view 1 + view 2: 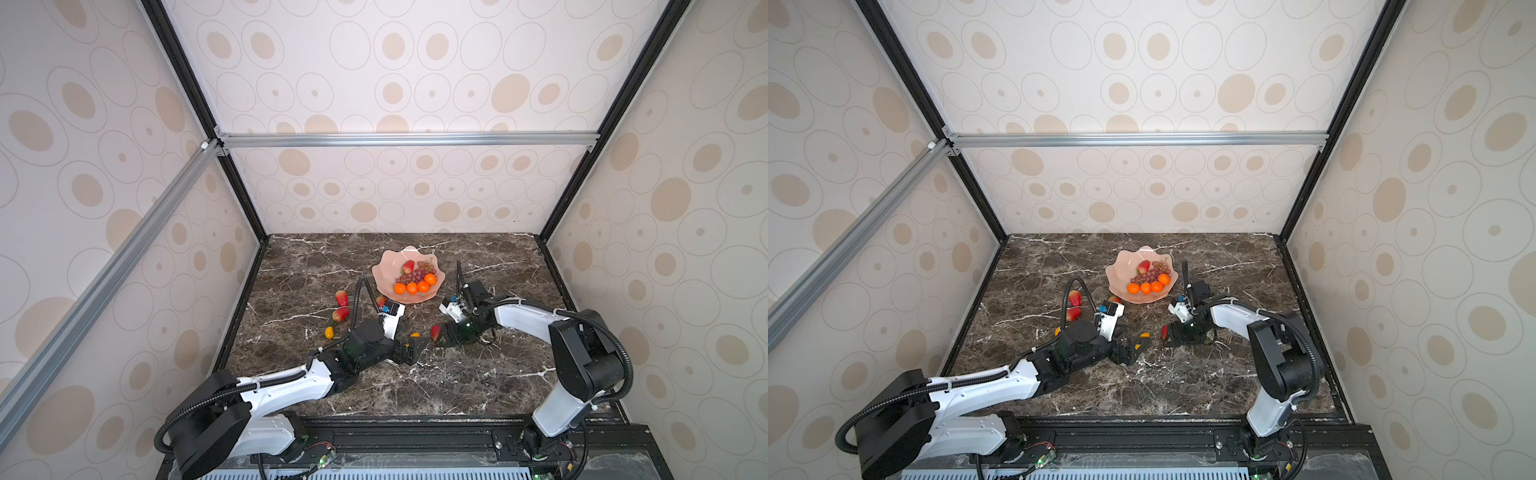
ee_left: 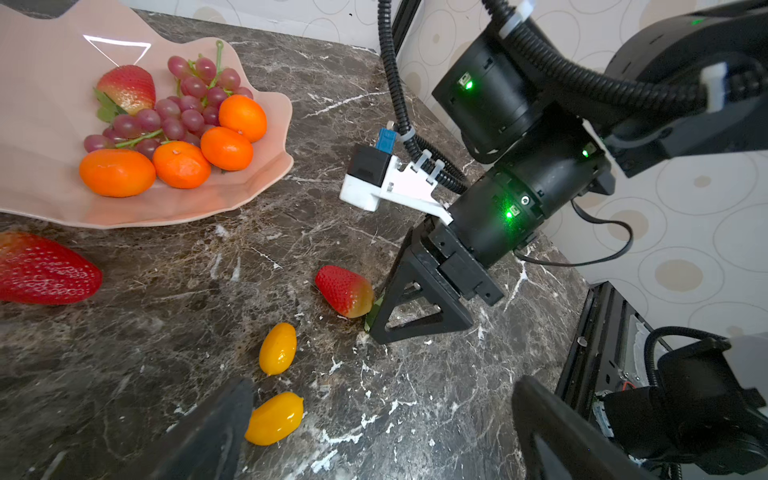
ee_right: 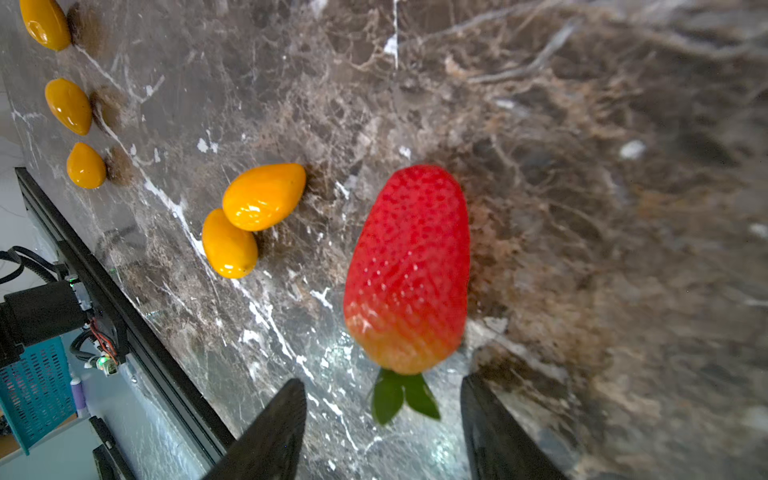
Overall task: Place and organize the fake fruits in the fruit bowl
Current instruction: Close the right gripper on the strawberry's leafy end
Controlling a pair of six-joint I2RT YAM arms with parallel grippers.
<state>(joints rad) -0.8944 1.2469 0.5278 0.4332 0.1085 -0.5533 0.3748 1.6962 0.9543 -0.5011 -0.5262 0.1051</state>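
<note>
Pale pink glossy scalloped fruit bowl [image 1: 384,266] sits toward the back of the dark brown marble worktop [image 1: 457,374]. In it: one red plastic strawberry [image 1: 408,266] with a green cap, the dark red grape bunch [image 1: 419,274], and four round orange tangerines [image 1: 412,287] in a row along the near side. That batch looks done. Not in yet: two loose strawberries [image 1: 341,298] well to the left, and a third strawberry [image 1: 380,300] just beside the bowl's near rim, partly hidden by the left wrist camera [image 1: 392,318]. A fourth strawberry [image 3: 409,266] lies right in front of the right claw [image 3: 382,386]. The small oval yellow-orange fruits [image 3: 264,195] are all on the worktop, five counted in the right wrist view, two of them close together near that strawberry. The right claw is down at worktop level with its jaws partly spread. The strawberry's green leaves lie between the tips, the red body sits ahead of them, and nothing is gripped. The left claw [image 2: 384,384] is raised, with its jaws spread wide and empty, and one yellow oval [image 2: 274,417] shows just beside a finger. My read is under half done: six pieces in, about nine out. The step in hand looks like the right-side strawberry pick. The claw needs to move in over the body before closing, and the glossy tapered shape may squirt out.
</note>
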